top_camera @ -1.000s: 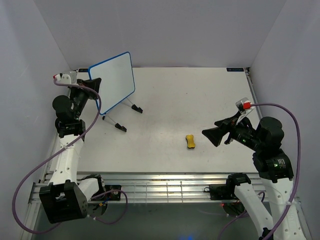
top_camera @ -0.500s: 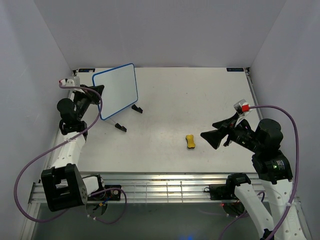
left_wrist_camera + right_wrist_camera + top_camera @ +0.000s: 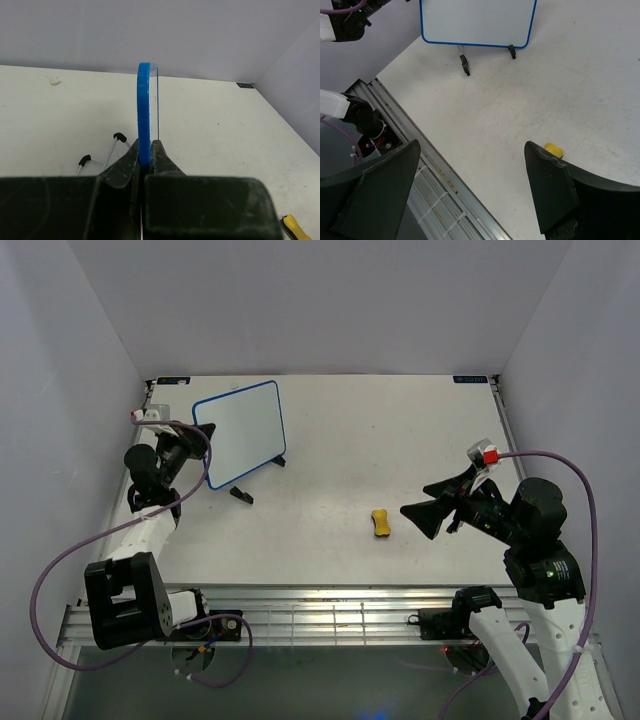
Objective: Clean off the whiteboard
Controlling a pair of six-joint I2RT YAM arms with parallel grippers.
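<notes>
While the left gripper point(image 3: 144, 150) clamps the whiteboard point(image 3: 240, 432) by its left edge, the board stands near-upright at the far-left of the table point(image 3: 400, 420), feet at or near the surface — probably braced for wiping. Right gripper point(image 3: 420, 502) hangs wide open and empty, just right of the yellow eraser point(image 3: 380, 523). No marks visible on the board face. Versus a second ago: board sits further right and lower; right arm has barely moved.
</notes>
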